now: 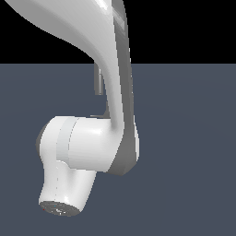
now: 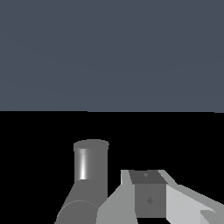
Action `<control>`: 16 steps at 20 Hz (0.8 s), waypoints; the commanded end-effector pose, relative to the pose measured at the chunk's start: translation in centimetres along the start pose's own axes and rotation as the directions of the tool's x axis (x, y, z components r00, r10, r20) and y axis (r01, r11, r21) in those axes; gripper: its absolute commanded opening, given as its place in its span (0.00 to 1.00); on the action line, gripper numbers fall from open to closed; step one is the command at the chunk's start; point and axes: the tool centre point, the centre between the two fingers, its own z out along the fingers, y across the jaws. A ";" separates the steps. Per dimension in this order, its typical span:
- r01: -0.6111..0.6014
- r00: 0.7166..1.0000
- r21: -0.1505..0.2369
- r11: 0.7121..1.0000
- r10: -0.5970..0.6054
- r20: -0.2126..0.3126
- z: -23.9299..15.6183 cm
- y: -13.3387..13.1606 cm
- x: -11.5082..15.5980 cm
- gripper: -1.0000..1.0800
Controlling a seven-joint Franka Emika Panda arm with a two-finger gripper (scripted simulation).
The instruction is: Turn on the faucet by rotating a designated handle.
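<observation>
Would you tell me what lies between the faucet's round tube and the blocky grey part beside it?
Nothing: the wrist view shows only black background between the tube and the blocky part, whose outlines meet lower down.
</observation>
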 end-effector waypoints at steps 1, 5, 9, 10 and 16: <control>0.000 1.000 0.000 1.000 0.000 0.000 0.0 0.0 0.0 0.00; 0.000 1.000 0.000 1.000 0.000 0.000 0.0 0.3 -0.8 0.00; 0.000 1.000 0.000 1.000 0.000 0.000 0.0 0.8 -2.3 0.00; 0.000 1.000 0.000 1.000 0.000 0.000 0.0 0.9 -2.6 0.00; 0.002 1.000 0.006 1.000 -0.002 -0.011 0.0 0.9 -3.2 0.00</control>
